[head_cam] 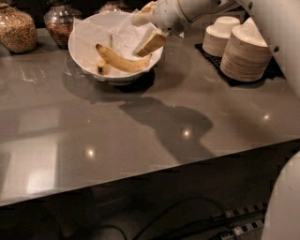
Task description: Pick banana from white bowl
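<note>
The white bowl (84, 63), lined with crumpled white paper, stands at the back of the grey table. The long yellow banana (119, 60) lies across its inside, its right tip near the rim. A short banana piece with a greenish stem (101, 66) lies at its left. My gripper (148, 45) reaches in from the upper right, over the bowl's right rim, just above the banana's right end. I cannot tell whether it touches the banana.
Two glass jars of dry food (17, 29) (59, 23) stand left of the bowl and a third (110, 6) behind it. Stacks of upturned paper bowls (246, 50) (221, 36) sit on a black mat at the right. The table's front edge (154, 166) runs across the lower view.
</note>
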